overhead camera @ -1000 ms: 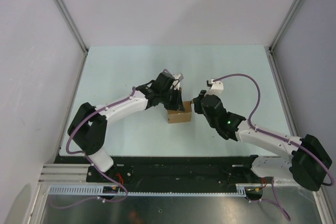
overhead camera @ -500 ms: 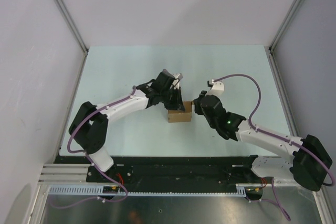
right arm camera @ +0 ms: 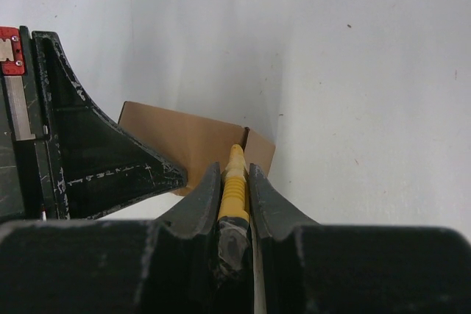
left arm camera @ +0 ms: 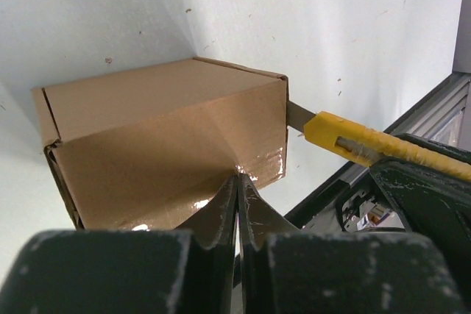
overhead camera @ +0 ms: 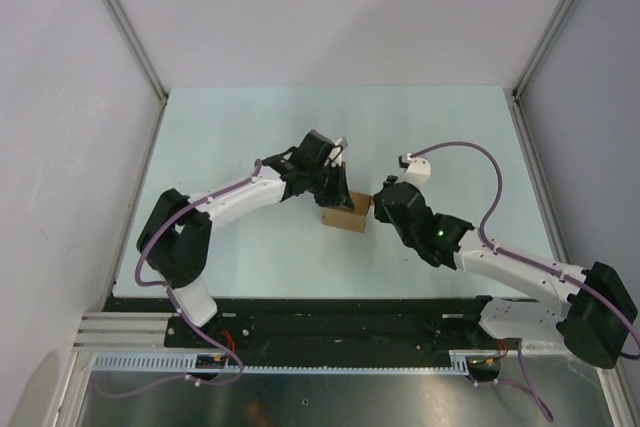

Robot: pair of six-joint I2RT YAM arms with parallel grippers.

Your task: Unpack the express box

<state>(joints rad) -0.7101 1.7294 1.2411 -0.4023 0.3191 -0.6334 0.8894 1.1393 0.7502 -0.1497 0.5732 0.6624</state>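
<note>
Top external: knife now meets the express box; you can cut.
Right pincer clamps the knife; left pincer, closed, braces.

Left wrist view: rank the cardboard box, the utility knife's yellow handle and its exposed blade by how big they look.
1. express box, largest by far
2. utility knife handle, which runs off frame
3. blade, a short stub

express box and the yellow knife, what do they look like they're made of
The express box looks like plain brown cardboard, matte, with folded flap edges showing. A glossy patch along one edge may be clear tape. The utility knife has a smooth yellow body, probably plastic, and its thin grey blade looks like metal.
</note>
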